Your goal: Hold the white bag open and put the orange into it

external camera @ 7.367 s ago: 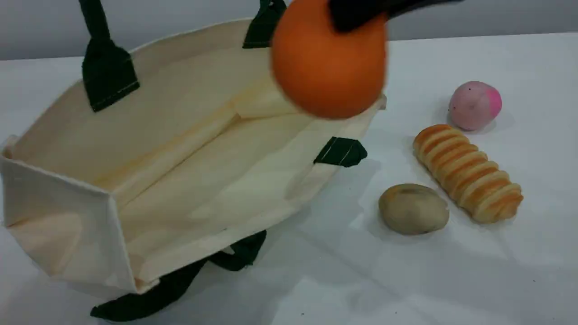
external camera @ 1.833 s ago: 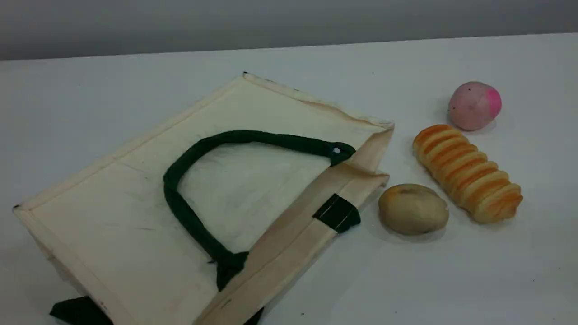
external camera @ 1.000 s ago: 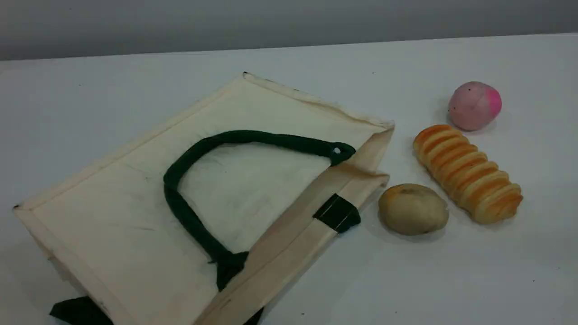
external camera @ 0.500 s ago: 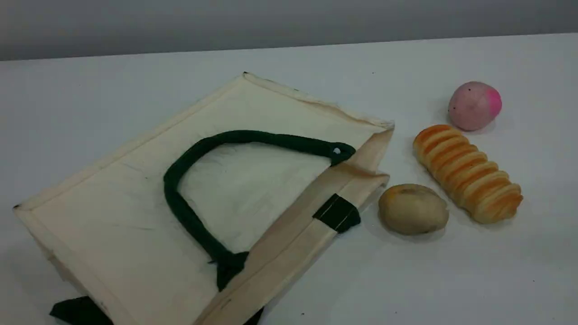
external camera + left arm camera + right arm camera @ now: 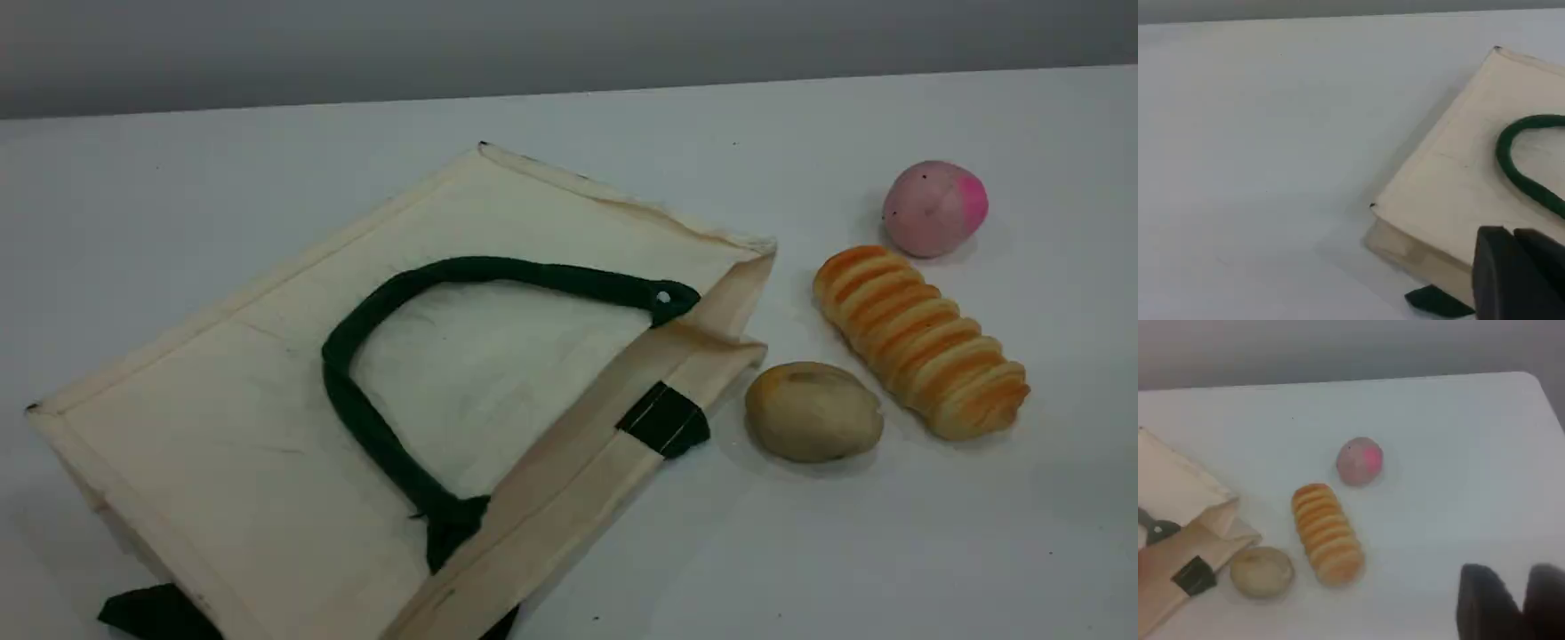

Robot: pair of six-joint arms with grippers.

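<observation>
Clearly the white bag lies flat on the table, its mouth toward 4 o'clock and one green handle looped across its upper face. In the left wrist view the bag sits at about 12 o'clock from the left gripper, close by but apart; its fingers are pressed together with only a seam between them, gripping nothing. In the right wrist view the bag's mouth corner is at 9 o'clock, well apart from the right gripper, whose fingertips stand slightly parted and empty. The orange shows in no view, so where it is I cannot tell.
</observation>
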